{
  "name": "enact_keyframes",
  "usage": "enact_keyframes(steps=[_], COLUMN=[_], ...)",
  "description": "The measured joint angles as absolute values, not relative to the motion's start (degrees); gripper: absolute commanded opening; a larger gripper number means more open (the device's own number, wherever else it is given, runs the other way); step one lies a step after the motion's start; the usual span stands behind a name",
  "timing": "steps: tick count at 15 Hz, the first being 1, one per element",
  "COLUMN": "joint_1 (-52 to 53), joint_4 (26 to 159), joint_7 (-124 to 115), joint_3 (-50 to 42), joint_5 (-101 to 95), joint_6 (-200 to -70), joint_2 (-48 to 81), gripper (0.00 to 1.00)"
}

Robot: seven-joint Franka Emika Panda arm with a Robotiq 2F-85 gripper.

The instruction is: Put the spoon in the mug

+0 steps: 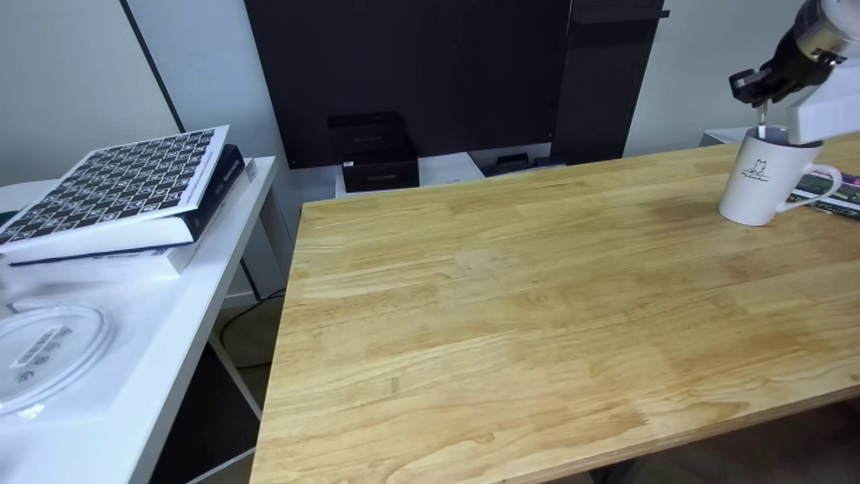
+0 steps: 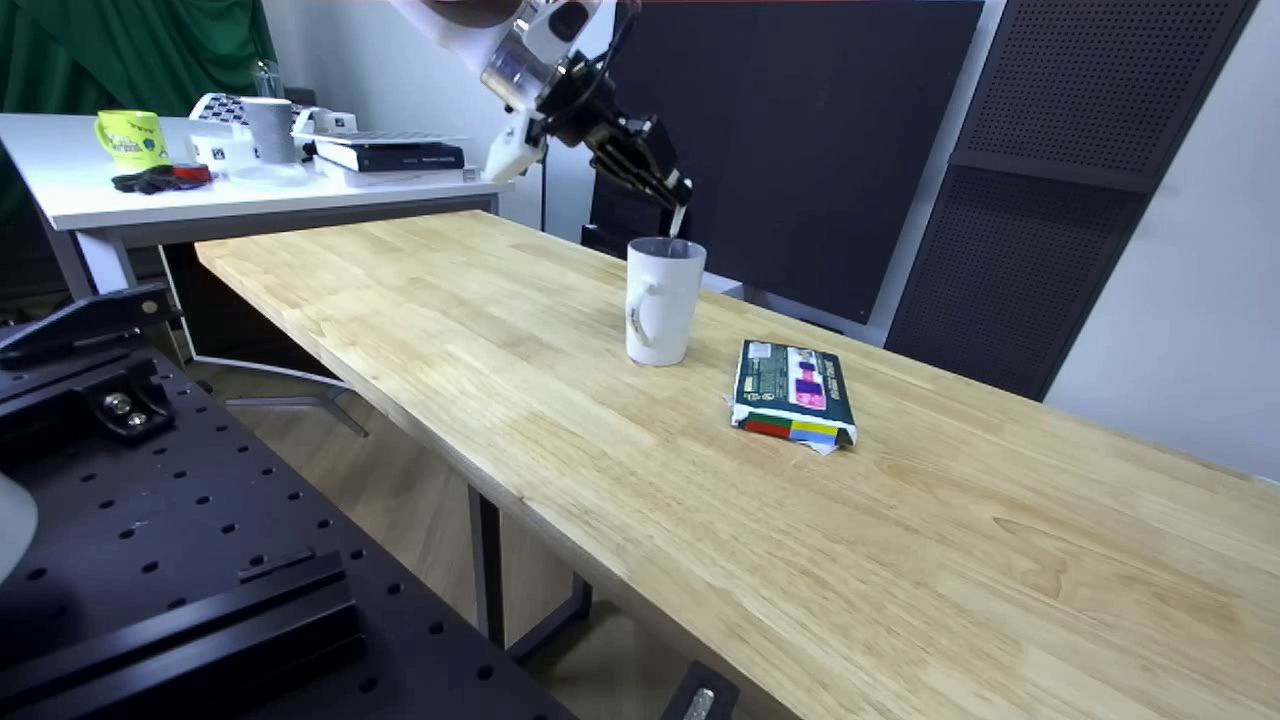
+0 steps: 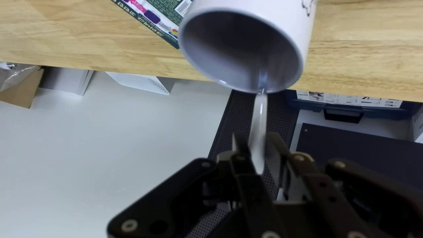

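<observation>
The white mug (image 1: 766, 181) stands upright on the wooden table, small dark print on its side. It shows in both exterior views (image 2: 662, 310), and the wrist view looks into its opening (image 3: 228, 56). My gripper (image 1: 759, 97) is above the mug's rim on one side, also in an exterior view (image 2: 680, 192). In the wrist view the gripper (image 3: 256, 143) is opening around the thin silvery spoon (image 3: 259, 122). The spoon (image 1: 762, 121) points down from the fingers, crosses the rim and reaches into the mug's opening. How deep its lower end reaches is hard to tell.
A flat dark packet with coloured blocks (image 2: 795, 385) lies beside the mug. A white side table (image 2: 80, 190) carries stacked books (image 1: 114, 195), a yellow mug (image 2: 133, 138) and a grey cup (image 2: 270, 130). The table's far edge is close behind the mug.
</observation>
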State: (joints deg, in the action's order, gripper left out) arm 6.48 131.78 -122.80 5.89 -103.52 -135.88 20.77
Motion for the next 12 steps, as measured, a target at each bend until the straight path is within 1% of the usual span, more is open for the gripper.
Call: enact_keyframes(steps=[4,5,7,8,12], joint_1=[5.78,5.67,5.46,5.2,3.06], joint_4=[131.42,131.1,130.2,129.67,128.16], joint_7=[-120.29,-119.12,-115.65,-112.39,-93.26], joint_3=[6.29,6.41,6.66,6.83,7.09], joint_5=[-102.08,-101.33,-99.11,-96.79,-82.43], joint_6=[-136.07,-136.11,-137.01,-138.6,-150.27], joint_2=[20.83,20.65,20.06,19.67,18.91], gripper=[0.79,0.87,0.98,1.0,1.0])
